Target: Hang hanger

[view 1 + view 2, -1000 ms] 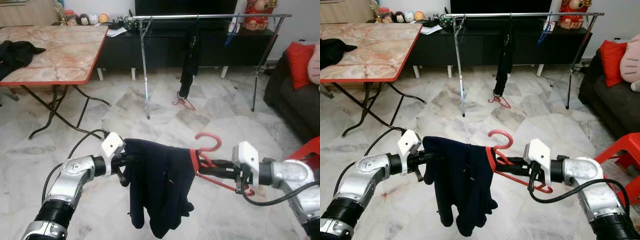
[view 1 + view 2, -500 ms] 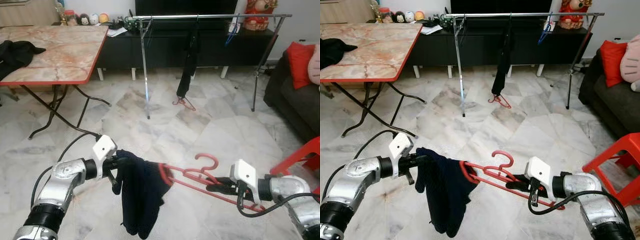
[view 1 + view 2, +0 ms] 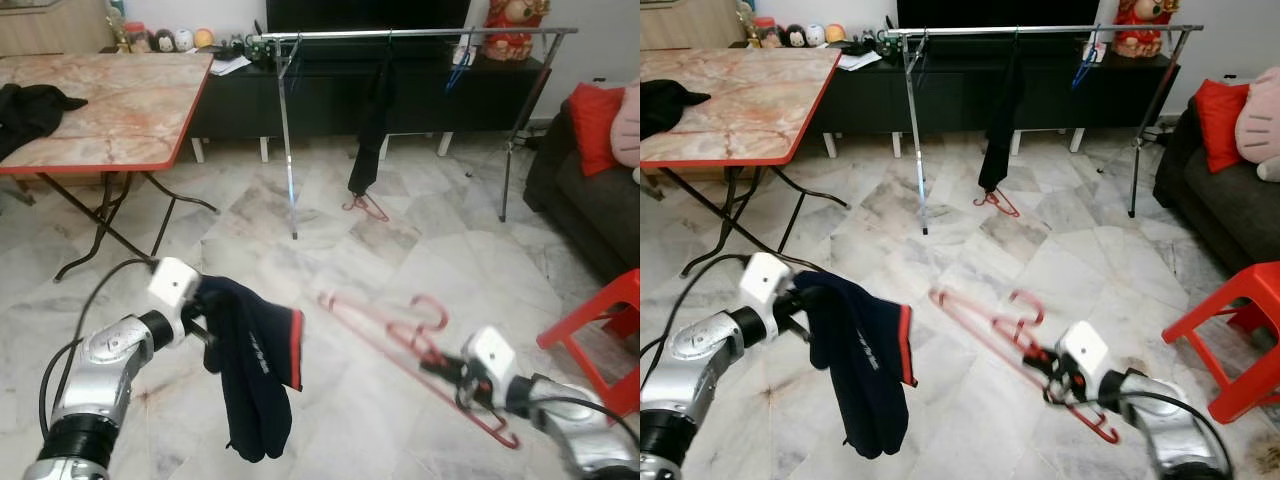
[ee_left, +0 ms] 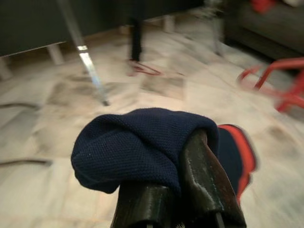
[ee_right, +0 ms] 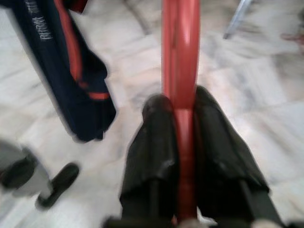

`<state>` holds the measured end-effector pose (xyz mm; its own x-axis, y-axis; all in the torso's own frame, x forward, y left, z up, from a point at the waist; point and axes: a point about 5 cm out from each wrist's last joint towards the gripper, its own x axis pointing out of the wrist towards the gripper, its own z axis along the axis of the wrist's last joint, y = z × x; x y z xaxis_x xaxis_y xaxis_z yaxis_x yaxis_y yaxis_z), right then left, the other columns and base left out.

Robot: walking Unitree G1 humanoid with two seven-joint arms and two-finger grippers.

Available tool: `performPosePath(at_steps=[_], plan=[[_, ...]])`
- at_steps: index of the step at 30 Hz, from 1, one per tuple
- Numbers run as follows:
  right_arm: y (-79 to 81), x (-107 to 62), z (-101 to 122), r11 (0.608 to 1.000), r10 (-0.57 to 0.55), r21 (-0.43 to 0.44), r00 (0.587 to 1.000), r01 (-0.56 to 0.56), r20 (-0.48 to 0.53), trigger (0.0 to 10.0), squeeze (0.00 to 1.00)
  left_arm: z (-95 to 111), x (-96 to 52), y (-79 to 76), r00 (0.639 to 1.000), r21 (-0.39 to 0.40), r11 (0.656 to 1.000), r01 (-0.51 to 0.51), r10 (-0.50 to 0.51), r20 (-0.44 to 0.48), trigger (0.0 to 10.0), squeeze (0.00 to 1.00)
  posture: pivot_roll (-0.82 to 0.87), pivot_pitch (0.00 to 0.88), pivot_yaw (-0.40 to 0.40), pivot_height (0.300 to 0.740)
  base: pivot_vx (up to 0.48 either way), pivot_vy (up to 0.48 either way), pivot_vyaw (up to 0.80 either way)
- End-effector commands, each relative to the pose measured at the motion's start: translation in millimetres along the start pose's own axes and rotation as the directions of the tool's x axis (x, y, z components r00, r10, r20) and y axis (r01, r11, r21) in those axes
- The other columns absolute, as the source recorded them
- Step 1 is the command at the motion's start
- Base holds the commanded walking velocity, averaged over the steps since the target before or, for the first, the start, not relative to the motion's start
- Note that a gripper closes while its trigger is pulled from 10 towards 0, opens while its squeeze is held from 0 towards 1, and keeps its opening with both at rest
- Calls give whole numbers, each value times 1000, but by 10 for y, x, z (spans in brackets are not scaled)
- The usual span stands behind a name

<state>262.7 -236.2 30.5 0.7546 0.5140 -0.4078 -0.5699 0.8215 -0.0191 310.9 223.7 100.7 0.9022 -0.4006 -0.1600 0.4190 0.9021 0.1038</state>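
Item: red hanger; recorded as clamped between the two black fingers of the right tool, held low above the marble floor in front of the robot, its hooks pointing up and away; blurred in the head views.

Item: dark blue garment with red trim; recorded as gripped at its upper fold by the left tool, clenched on the cloth; the garment was seen hanging free, apart from the hanger, to its left.

Item: clothes rail; noted well beyond both tools, in front of the black TV cabinet, with a dark piece already hung on it.

Progress, as judged: the hanger was in hand but not hung; the garment was not on it; carrying to the rail and hooking remained.

Also noted: marble-topped desk, at left.
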Motion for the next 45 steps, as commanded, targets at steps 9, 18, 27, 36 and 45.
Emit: performPosePath(at_steps=[9,18,27,36,45], plan=[[-54,101,81,896,-426,210,892,392,152,10000,0,-41,50,-171,984,-29,987,-157,159,78,10000,0,-30,0,5,740,0,0,0],[92,89,-166,719,-663,318,747,618,49,10000,0,-136,103,-331,959,-75,963,-259,266,102,10000,0,-37,0,16,740,0,0,0],[294,124,-419,647,-702,353,709,675,-70,10000,0,-306,112,-359,942,-50,943,-330,332,55,10000,0,-39,0,28,740,0,0,0],[452,9,-883,627,-649,305,697,717,-306,10000,0,-960,-121,-382,908,-25,934,-357,340,-246,10000,0,-41,0,32,740,0,0,0],[498,-139,-1086,631,-619,279,686,724,-382,10000,0,-1237,-347,-392,868,-52,920,-389,347,-355,10000,0,-37,0,26,740,0,0,0]])
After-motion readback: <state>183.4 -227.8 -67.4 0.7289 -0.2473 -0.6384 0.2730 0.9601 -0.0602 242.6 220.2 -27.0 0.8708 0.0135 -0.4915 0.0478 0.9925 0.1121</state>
